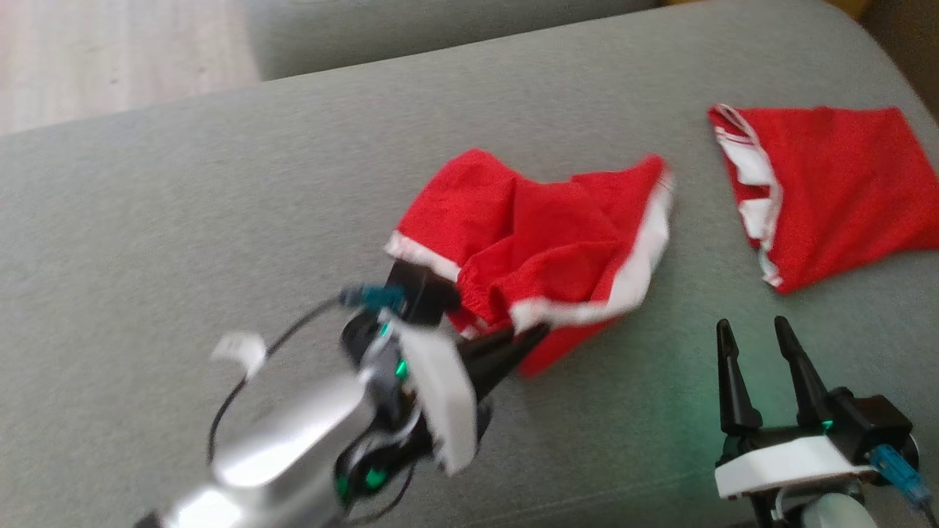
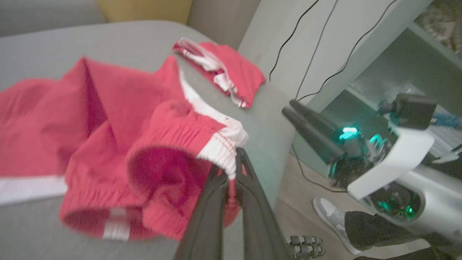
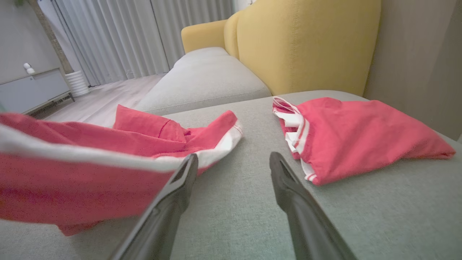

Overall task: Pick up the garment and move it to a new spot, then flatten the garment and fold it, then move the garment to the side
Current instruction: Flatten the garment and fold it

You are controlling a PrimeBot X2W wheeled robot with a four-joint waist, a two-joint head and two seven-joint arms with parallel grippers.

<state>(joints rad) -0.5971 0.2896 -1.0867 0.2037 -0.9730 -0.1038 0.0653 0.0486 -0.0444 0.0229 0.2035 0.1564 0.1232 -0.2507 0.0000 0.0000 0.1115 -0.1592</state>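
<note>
Left tool is clamped on the red shorts at the waistband, likely to shift them across the sofa cushion. Right tool waits wide near the front edge.

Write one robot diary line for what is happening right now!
left end effector: shut on red garment | right end effector: open, empty | other red garment: lying apart on grey cushion | stage: picking up

A home living room. A grey sofa (2 cushions side by side) has a yellow backrest and arm. Long pale curtains, wood floor and a low cabinet lie beyond.
</note>
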